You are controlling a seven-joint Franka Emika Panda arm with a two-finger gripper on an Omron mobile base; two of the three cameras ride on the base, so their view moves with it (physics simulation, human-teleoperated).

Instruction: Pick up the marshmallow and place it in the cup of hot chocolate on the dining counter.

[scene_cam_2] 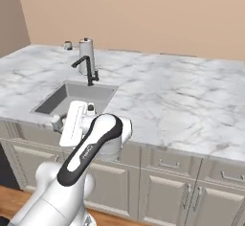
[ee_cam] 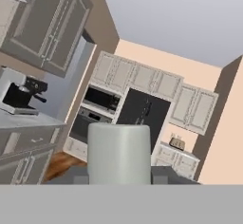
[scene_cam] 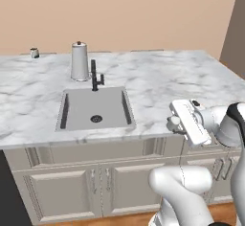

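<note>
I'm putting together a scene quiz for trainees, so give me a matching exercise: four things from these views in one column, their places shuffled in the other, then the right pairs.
Things:
1. marshmallow
2. cup of hot chocolate
3. black faucet
4. tall white tapered container with a knob

Places:
A. at the far rim of the sink
B. at the far edge of the dining counter, apart from the rest
C. clamped in the gripper
D. standing on the counter beside the faucet, behind the sink

Pairs: 1-C, 2-B, 3-A, 4-D
</note>
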